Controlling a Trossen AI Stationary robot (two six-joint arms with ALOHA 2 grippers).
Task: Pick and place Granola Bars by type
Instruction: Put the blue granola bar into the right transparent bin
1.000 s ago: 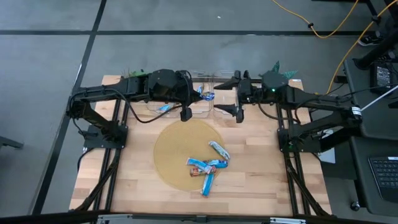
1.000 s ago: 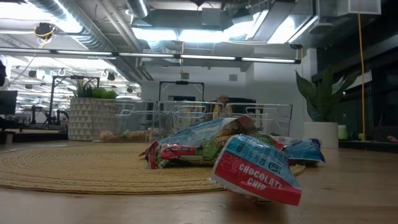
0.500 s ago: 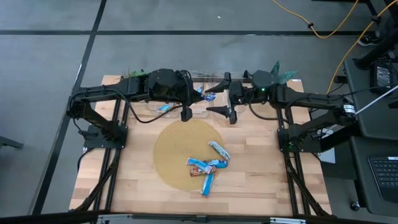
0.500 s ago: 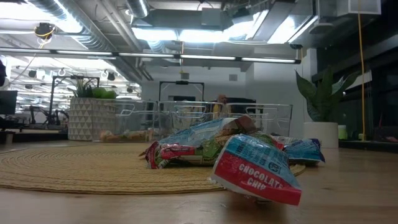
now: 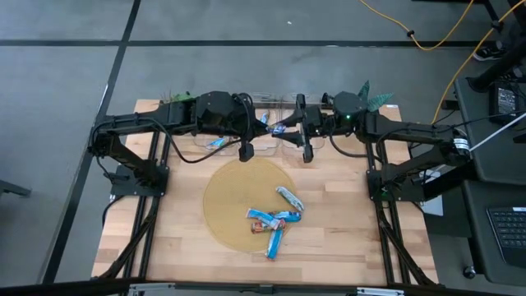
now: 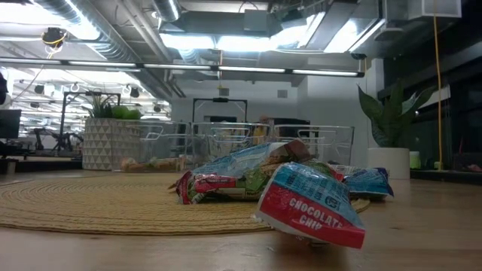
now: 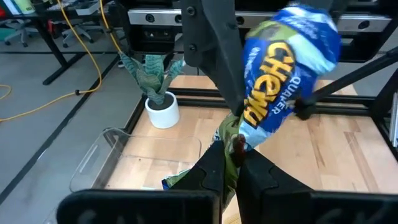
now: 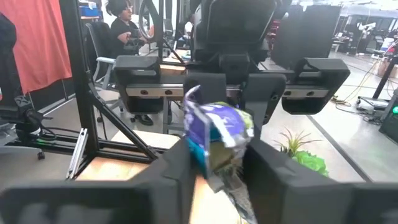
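One blue granola bar (image 7: 287, 67) hangs in the air over the clear bins (image 5: 246, 145) at the table's far edge. My left gripper (image 5: 265, 125) is shut on one end of it. My right gripper (image 5: 288, 129) comes from the opposite side and is shut on the bar's other end (image 8: 216, 132). Several more bars (image 5: 275, 220) lie in a loose heap on the round woven mat (image 5: 226, 197), also seen close up in the low view (image 6: 301, 192). One bar (image 5: 218, 141) lies in the left bin. My left gripper pinches the bar's crimped end (image 7: 235, 142) between its two fingers, coming from the table's left and slanting a little down. The bar sticks out past the fingertips, clear of the bins and table. My right gripper pinches the bar's free end (image 8: 214, 146) between its two fingers (image 8: 171, 165), coming level from the table's right. The bar is clear of everything below.
The clear bins (image 6: 226, 141) stand in a row along the far edge, directly under both grippers. A potted plant (image 5: 366, 89) stands at the far right corner. Bare wood lies on either side of the mat (image 6: 90, 203) and along the near edge.
My right gripper has gone toward the table's left, up to the bar in my left gripper, and its wide-open fingers have shut on the bar's free end. The bar stays where it was.
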